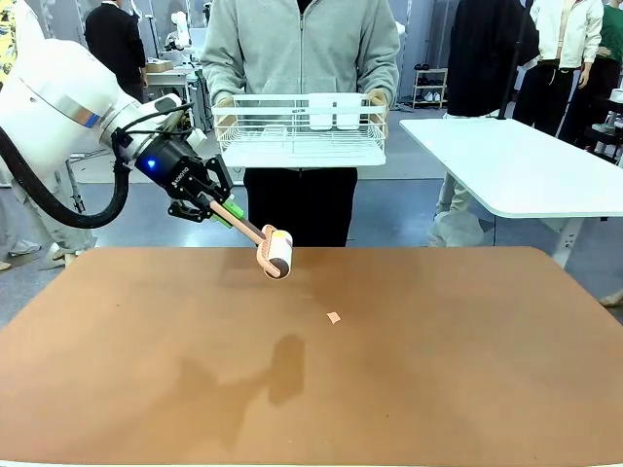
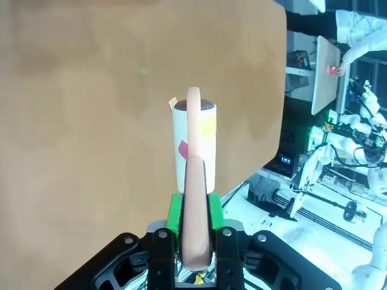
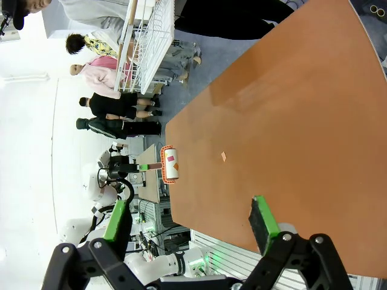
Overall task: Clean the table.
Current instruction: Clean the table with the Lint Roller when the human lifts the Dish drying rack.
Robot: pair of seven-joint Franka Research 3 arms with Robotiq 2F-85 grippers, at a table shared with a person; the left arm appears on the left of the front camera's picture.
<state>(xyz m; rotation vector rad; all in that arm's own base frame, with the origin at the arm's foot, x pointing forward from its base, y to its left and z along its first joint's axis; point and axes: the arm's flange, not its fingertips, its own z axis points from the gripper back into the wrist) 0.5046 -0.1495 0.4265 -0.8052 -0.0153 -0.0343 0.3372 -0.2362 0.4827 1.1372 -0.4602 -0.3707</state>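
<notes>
The left gripper [image 1: 209,199] pinches the pink handle of a sticky roller [image 1: 275,255] and holds it up above the brown table [image 1: 438,370]. A tiny paper scrap [image 1: 334,317] lies on the table. At the far side, a person [image 1: 297,49] holds a white wire basket [image 1: 302,131].

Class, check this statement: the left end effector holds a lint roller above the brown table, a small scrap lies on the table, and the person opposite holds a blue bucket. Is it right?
Not quite. The person holds a white wire rack, not a blue bucket, as the front view shows. The rest stands: the left end effector holds the lint roller above the table, with the scrap on it.
</notes>
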